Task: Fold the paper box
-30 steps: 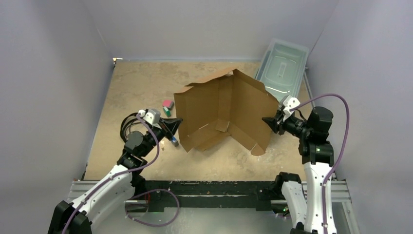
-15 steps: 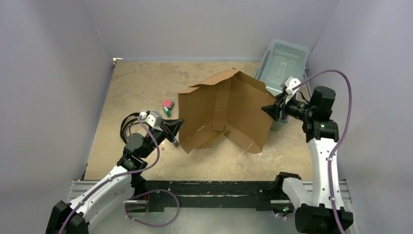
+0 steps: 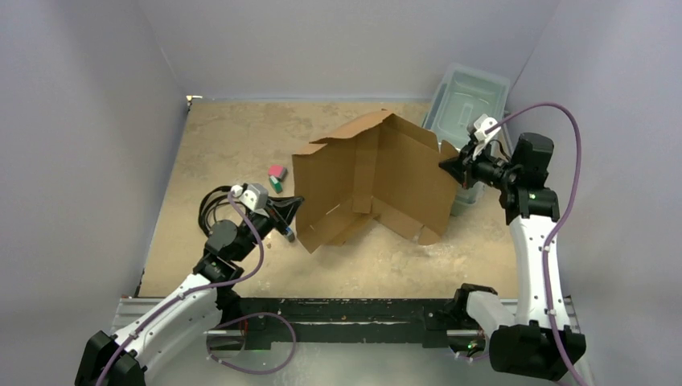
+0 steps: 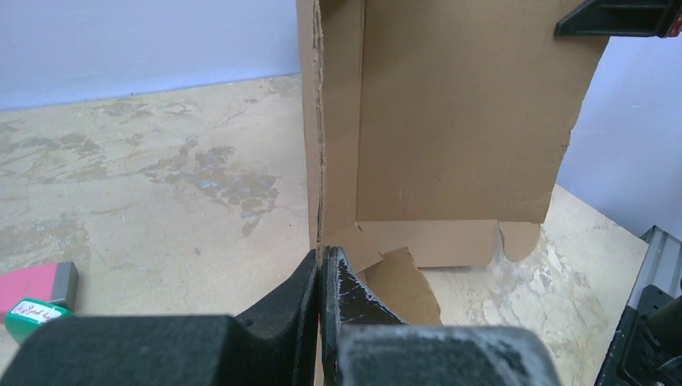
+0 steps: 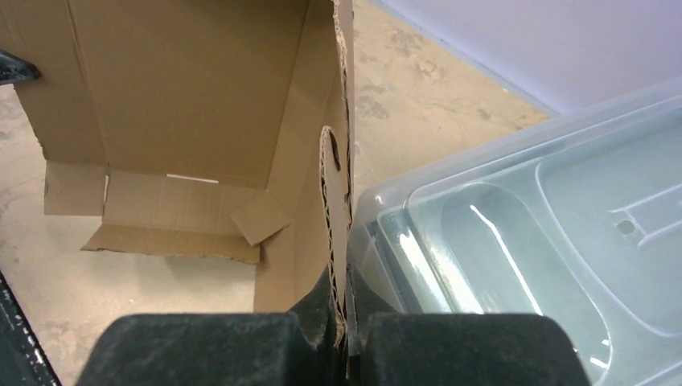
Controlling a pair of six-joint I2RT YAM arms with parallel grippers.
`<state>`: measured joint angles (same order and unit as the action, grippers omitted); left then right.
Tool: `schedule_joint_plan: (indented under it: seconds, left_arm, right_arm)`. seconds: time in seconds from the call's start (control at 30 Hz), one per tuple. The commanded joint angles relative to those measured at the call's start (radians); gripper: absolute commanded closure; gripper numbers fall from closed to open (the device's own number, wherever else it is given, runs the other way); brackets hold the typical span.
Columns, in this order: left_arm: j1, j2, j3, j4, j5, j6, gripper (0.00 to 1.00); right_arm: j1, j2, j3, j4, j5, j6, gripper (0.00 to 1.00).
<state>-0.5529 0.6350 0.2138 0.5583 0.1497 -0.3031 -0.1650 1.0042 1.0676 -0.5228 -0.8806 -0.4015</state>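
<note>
Pinching seemingly light, stiff, crease-prone paper box (image 3: 378,177) by 9 and 3 o'clock edges with left pincer (image 3: 290,211), right pincer (image 3: 445,165).

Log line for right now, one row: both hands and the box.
left hand: shut on paper box left edge | right hand: shut on its right edge, beside clear plastic bin | state: panels upright, partly folded

Your left arm (image 3: 173,310) and right arm (image 3: 531,257) are showing white shells with black joints. A purple cable (image 3: 259,241) is running along each one. Both are wearing black fingers (image 4: 281,301) and a small white camera block (image 3: 253,194).
</note>
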Motion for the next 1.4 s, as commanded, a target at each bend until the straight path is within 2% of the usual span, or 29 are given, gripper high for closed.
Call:
schedule_joint_plan:
  seconds: [0.0,0.23,0.43,0.63,0.87,1.0,1.2,1.37]
  left_arm:
    - [-0.007,-0.029,0.013,0.020,-0.031,-0.014,1.00]
    - [-0.005,0.021,0.155,-0.137,-0.015,-0.044,0.65]
    - [-0.005,0.036,0.257,-0.264,-0.019,-0.004,0.55]
    - [-0.005,-0.031,0.333,-0.447,-0.009,-0.045,0.38]
    - [-0.005,-0.062,0.504,-0.762,0.059,-0.133,0.31]
    - [-0.005,-0.051,0.651,-0.860,0.061,-0.136,0.23]
    - [-0.005,0.129,0.868,-0.954,0.083,-0.054,0.18]
    - [-0.005,0.301,0.951,-0.954,0.149,0.021,0.18]
  right_arm:
    - [-0.002,-0.083,0.018,0.071,-0.001,0.009,1.00]
    - [-0.002,-0.287,-0.098,0.067,-0.028,-0.073,1.00]
    - [-0.004,-0.324,-0.138,0.057,-0.012,-0.079,1.00]
    - [-0.004,-0.336,-0.163,0.097,0.033,-0.027,1.00]
    - [-0.007,-0.362,-0.235,0.147,0.057,0.009,1.00]
    - [-0.008,-0.366,-0.249,0.162,0.037,0.017,1.00]
    - [-0.010,-0.375,-0.253,0.161,0.000,0.017,1.00]
    - [-0.010,-0.382,-0.266,0.176,-0.017,0.023,1.00]
